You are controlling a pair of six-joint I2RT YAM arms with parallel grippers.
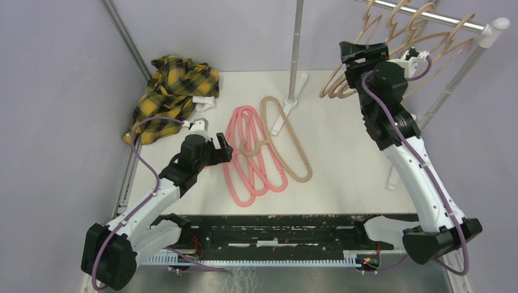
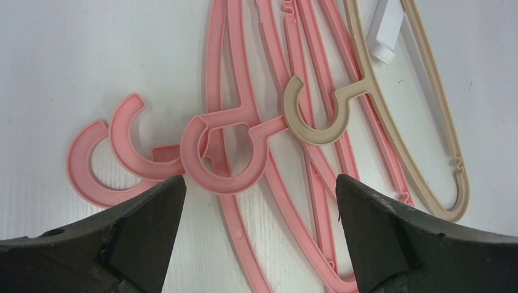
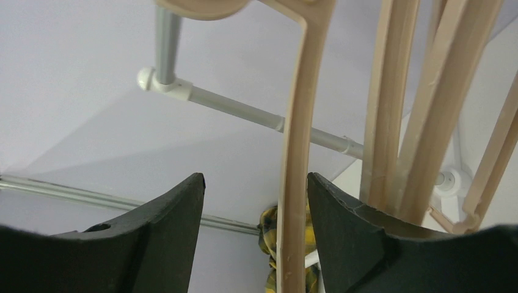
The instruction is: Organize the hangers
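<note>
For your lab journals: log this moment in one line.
left gripper: open over pink hangers | right gripper: open around beige hanger on rail

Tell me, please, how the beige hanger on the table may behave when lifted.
The beige hanger looks thin, so probably light and fairly stiff. Its hook lies across the pink hangers, so it might snag and drag them.

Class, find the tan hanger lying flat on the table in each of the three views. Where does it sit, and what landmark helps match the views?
Top external: tan hanger lies mid-table, just right of the pink hangers.
Left wrist: right half, its hook overlapping the pink hangers.
Right wrist: not in it; only hung hangers show.
Landmark: the pink hangers, seen in the top and left wrist views.
</note>
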